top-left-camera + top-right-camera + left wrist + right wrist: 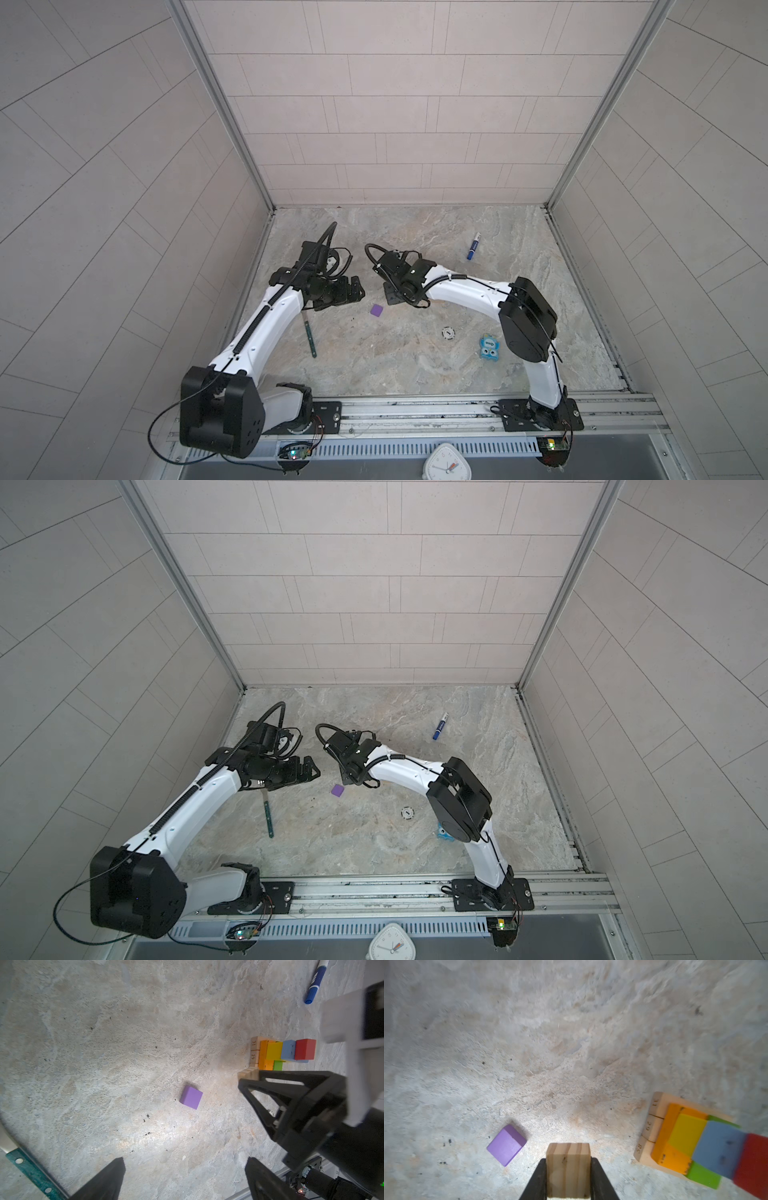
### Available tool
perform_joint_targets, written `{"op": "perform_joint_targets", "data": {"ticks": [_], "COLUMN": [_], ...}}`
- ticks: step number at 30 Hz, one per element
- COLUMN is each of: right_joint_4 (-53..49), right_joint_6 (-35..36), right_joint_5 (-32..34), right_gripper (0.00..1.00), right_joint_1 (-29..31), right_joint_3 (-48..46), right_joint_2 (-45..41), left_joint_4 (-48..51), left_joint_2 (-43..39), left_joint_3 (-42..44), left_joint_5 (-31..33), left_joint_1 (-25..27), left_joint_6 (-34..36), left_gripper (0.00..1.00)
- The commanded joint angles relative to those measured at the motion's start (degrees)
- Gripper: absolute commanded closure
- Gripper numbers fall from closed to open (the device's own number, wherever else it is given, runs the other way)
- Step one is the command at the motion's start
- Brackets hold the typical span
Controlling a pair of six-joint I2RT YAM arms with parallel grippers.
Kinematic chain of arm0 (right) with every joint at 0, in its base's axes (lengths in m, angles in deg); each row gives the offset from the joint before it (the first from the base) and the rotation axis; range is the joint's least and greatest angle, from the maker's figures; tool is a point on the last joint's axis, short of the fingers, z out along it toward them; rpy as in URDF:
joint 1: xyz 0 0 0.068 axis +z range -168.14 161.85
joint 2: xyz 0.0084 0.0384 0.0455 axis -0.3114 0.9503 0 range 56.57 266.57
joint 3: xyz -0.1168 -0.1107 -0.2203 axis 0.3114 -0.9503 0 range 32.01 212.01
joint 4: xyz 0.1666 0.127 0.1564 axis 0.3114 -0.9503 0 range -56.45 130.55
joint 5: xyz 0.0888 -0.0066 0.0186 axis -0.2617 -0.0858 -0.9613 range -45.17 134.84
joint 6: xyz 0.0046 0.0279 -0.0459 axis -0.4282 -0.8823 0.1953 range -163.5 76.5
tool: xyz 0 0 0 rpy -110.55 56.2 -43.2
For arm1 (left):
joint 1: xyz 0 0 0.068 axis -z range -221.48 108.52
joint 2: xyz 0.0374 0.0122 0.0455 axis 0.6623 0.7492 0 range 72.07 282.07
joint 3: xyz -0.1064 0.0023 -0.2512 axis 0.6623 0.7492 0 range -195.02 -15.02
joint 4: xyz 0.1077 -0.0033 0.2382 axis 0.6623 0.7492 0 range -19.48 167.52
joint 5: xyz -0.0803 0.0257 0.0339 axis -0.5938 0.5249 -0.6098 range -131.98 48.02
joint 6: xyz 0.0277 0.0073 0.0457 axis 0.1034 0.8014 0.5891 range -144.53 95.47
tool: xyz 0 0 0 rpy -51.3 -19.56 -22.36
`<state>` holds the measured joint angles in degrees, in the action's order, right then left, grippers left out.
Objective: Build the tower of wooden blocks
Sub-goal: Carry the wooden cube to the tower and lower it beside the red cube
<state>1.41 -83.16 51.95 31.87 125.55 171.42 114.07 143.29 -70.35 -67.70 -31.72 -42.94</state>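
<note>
The right gripper [568,1160] pinches the striped cube [568,1167] by its sides, leaving the underside free for placing. The purple cube [506,1145] lies loose on the table [571,1043] before the wide-open, empty left gripper [185,1160]. Beyond stands the tower [685,1136], with a red cube [751,1163] topmost.

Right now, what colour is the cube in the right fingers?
The cube: natural wood, brown grain stripes. Best in right wrist view.

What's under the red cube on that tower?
Under the red cube sits a blue block; lower come a yellow block, an orange bar and a green bar on a tan numbered base. The blue block's face beneath the cube is covered.
</note>
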Motion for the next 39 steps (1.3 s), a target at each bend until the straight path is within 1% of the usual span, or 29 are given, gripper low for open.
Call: {"op": "perform_joint_targets", "data": {"ticks": [1, 7, 14, 29, 39], "right_joint_4": [-4.6, -8.2, -10.0, -9.8, -8.7], "right_joint_6": [-0.9, -0.4, -0.3, -0.7, -0.8], "right_joint_5": [2.9, 6.0, 6.3, 2.9, 1.3], "right_gripper": [0.7, 0.7, 0.7, 0.7, 0.7], "right_joint_1": [-0.8, -2.4, -4.7, -10.2, -11.5], "right_joint_3": [2.0, 2.6, 1.1, -2.5, -4.1], "right_joint_2": [-3.8, -7.4, -10.0, -11.0, -10.8], "left_joint_4": [0.3, 0.3, 0.2, 0.1, 0.1], "left_joint_2": [-1.2, -1.2, -1.2, -1.6, -1.4], "left_joint_3": [0.5, 0.5, 0.5, 0.8, 0.7], "left_joint_5": [0.0, -0.2, -0.7, -1.3, -1.2], "left_joint_1": [-0.2, -0.3, -0.3, -0.3, -0.3], "left_joint_6": [0.0, 0.0, 0.0, -0.1, -0.1], "left_gripper": [0.03, 0.03, 0.03, 0.03, 0.03]}}
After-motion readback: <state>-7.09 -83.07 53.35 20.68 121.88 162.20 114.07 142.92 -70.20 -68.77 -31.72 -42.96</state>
